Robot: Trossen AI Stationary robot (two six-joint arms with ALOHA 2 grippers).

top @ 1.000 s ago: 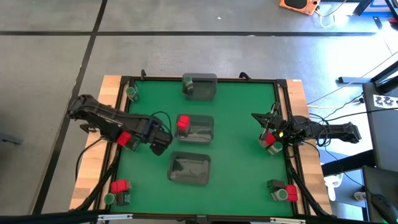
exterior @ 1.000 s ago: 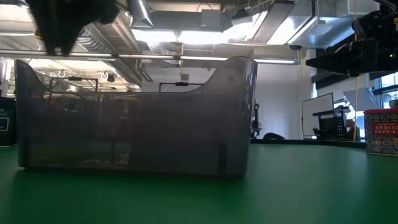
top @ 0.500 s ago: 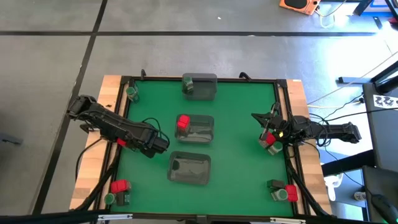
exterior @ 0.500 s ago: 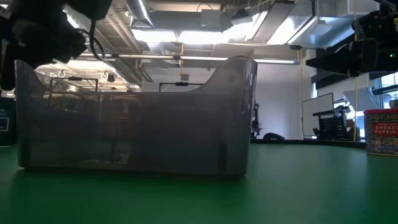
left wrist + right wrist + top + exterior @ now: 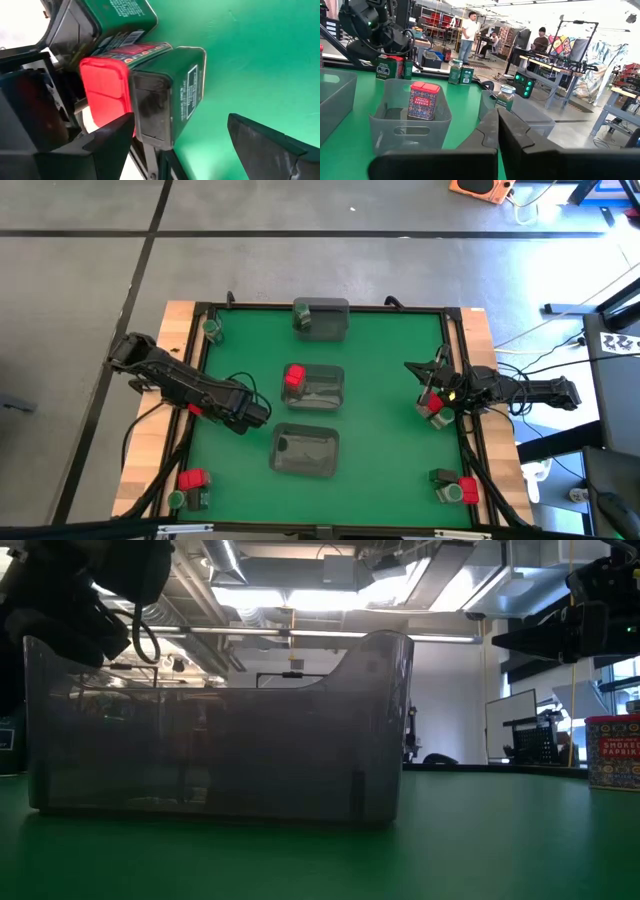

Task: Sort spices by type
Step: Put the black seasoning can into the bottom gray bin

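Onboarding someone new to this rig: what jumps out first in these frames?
Three clear grey plastic trays run down the middle of the green table, and the middle tray holds a red-lidded spice tin. The left gripper hangs open just left of the trays, while its wrist view shows a red-lidded tin pressed against a dark green tin. The shut right gripper waits at the right edge above a red tin.

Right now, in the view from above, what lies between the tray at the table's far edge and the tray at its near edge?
A third clear tray lies there, with a red spice tin standing in its left end. The high view shows this.
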